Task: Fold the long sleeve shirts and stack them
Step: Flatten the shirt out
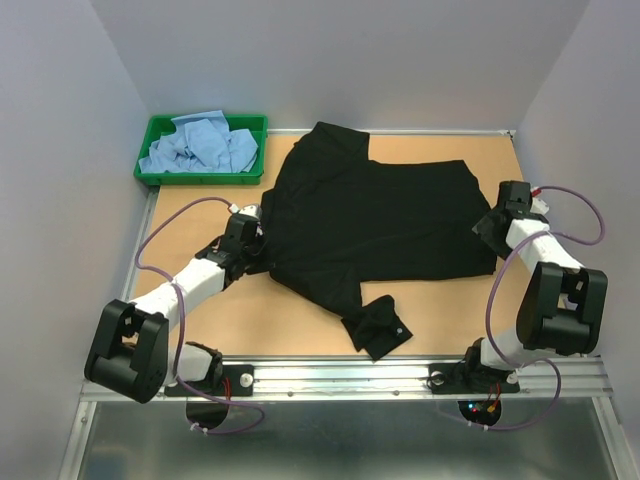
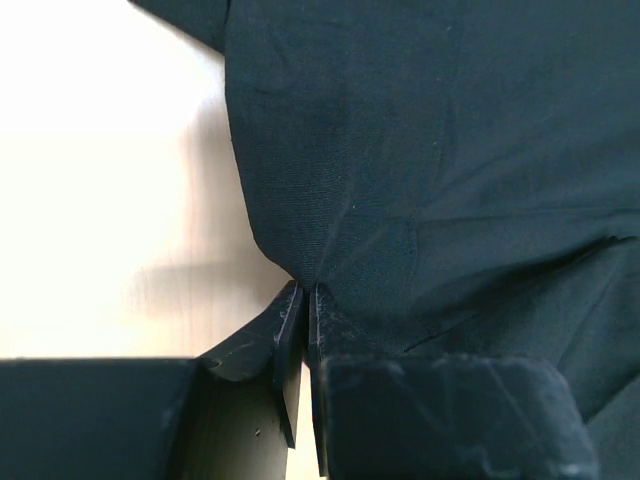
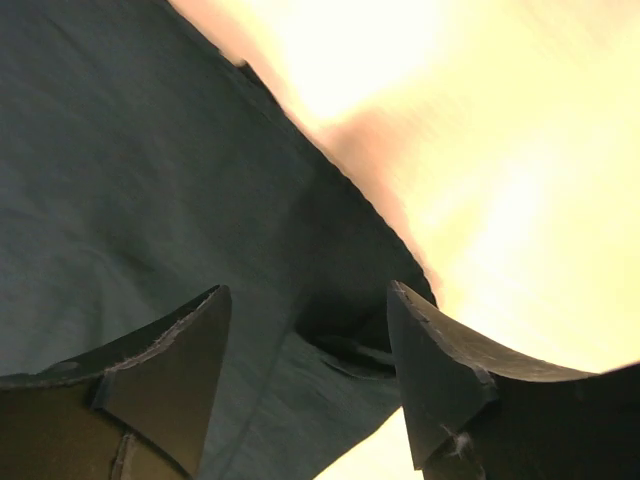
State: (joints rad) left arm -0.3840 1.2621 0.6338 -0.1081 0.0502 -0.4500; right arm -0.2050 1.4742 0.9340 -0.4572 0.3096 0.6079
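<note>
Black shirt [image 1: 380, 220] fold probably goes best if the right pincer [image 1: 495, 225] grabs just cloth, then both lift evenly. It's spread across the desk [image 1: 280, 330]: left pincer [image 1: 260, 222] is pinched tight on its left edge, right one gapes wide, straddling the right edge.

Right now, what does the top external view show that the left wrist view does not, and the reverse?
Only top external: the green tray holding light blue shirts, the right claw at the black shirt's right edge, and its cuff near the front. Only left wrist: the left claw pinched shut on a puckered fold of the shirt's edge. Both: black cloth on the tan table.
</note>
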